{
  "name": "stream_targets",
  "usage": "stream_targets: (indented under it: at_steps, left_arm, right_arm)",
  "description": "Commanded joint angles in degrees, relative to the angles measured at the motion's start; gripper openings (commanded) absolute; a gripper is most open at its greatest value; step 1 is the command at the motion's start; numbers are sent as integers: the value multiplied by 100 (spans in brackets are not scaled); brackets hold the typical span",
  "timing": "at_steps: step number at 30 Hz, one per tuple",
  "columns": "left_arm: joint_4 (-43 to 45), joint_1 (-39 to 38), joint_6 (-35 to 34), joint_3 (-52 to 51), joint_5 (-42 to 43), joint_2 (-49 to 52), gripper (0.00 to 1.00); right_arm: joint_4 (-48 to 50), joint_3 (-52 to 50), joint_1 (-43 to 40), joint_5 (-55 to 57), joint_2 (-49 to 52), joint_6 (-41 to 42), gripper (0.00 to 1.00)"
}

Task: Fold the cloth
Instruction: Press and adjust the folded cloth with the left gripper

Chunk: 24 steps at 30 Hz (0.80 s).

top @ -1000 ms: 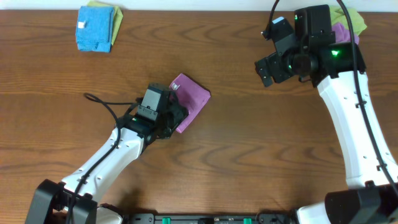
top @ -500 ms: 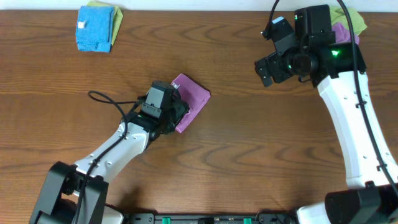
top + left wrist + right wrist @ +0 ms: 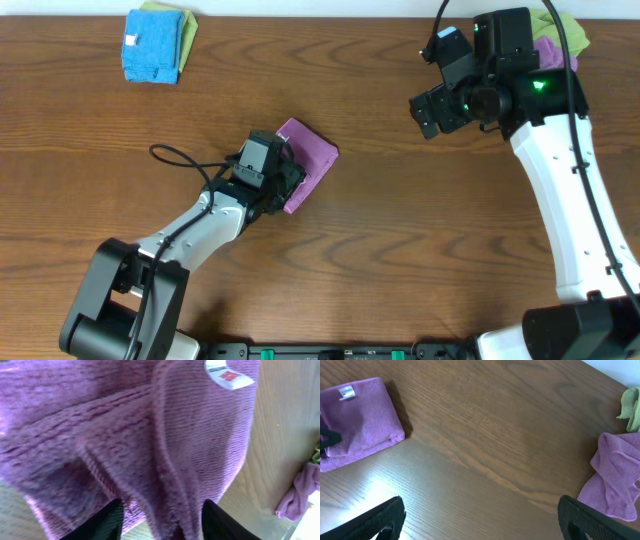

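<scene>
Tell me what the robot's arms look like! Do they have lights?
Both the left arm and the right arm have smooth white shells with chunky black joints and black wrist ends. Thin black cables loop along them, and yes, little green lights glow on the right one. The left fingers and right fingers are plain black.

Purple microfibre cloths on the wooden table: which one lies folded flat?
The mauve-purple fuzzy cloth at mid-table: a neat rectangle with a white label at one corner. The other purple cloth, at the far right corner, lies crumpled in a heap.
</scene>
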Motion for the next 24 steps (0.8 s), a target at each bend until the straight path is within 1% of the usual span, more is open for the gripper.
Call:
stream_targets:
  at_steps: [1,4,7,8,11,13,18,21,24]
  left_arm:
    - [127,4,2,17,2,46,45]
    - [181,9,4,17,0,46,42]
    - [205,66,7,17,-2,46,32]
    - [201,96,15,17,0,46,24]
    - [160,186,118,17,4,46,6]
    - [114,227,153,17,103,46,6]
    - [39,273,610,17,590,-74,6]
    - [-160,273,765,17,533,-350,6]
    - [-573,271,870,17,243,-728,6]
  right_arm:
    - [9,33,-24,-66,-87,42,96]
    - [11,33,-24,-68,-87,39,96]
    - [13,33,-24,-76,-87,39,95]
    - [15,33,-24,-87,-87,39,95]
    - [20,33,-24,-87,-87,39,95]
    - [31,33,-24,-87,-87,39,95]
    - [57,33,-24,-85,-87,39,94]
    - [87,33,-24,-87,-87,39,95]
    - [101,33,-24,-87,-85,39,95]
